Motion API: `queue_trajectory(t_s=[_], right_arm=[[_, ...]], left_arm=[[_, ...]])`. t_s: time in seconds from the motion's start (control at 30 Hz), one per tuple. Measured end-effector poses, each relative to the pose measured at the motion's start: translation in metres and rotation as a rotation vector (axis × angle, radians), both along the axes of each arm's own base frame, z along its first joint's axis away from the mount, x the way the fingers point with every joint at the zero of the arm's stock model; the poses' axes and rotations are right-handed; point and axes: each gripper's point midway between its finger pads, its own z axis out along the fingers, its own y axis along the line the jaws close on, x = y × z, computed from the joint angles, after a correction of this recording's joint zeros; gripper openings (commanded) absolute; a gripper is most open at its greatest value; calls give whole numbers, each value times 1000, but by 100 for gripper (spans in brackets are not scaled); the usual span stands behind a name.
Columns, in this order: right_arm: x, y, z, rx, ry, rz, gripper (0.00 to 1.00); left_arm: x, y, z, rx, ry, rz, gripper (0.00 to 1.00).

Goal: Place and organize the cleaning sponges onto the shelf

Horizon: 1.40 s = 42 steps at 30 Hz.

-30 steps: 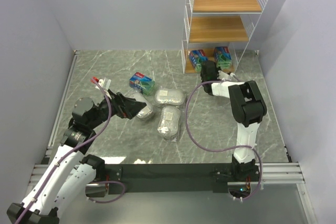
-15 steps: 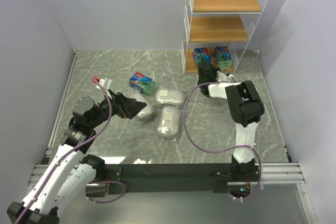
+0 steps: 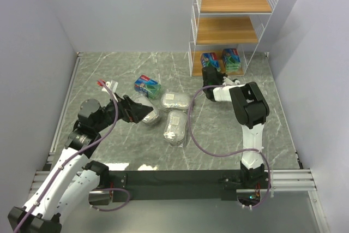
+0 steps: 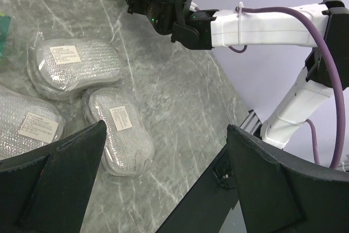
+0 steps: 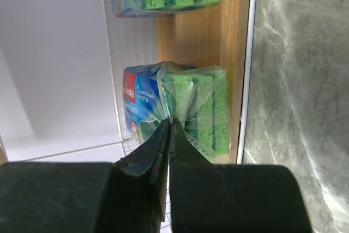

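Reaches forward on the left with elbow bent, holding the left gripper (image 3: 136,112) (image 4: 166,129) high, jaws spread wide. Stretches far out on the right, forearm nearly level, with the right gripper (image 3: 207,75) (image 5: 170,126) closed tight, pinching the clear wrap of a green sponge pack (image 5: 204,107).

The table top (image 3: 109,69) looks like grey-green stone with thin white lines running through it. A plain pale back wall (image 3: 131,9), left wall (image 3: 27,53) and right wall (image 3: 319,53) stand close round it. A black strip (image 3: 174,179) runs along the near edge
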Motion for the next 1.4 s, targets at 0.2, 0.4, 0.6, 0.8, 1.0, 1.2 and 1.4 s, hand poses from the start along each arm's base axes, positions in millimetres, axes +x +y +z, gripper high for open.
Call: queue_trajectory(t_s=[0.2,0.4,0.6,0.8,1.0,1.2,1.4], right_arm=[[5,1,5,22,-49,-9,38],[7,3,9,24,-70,-3,58],[9,7,15,33,-94,7,64],[2,13,16,29,-100,35,64],[-2,20,30,48,-125,88,64],[1,26,36,53,-138,135,64],[14,25,44,45,-146,162,64]], left_arm=[[2,-1,-3,4,10,0,99],[2,-1,-3,4,10,0,99],[1,0,-1,1,4,0,99],[0,0,0,0,0,0,99],[-1,0,2,-4,-8,0,99],[-3,1,4,-6,-15,0,99],[-3,1,4,-7,-16,0,99]])
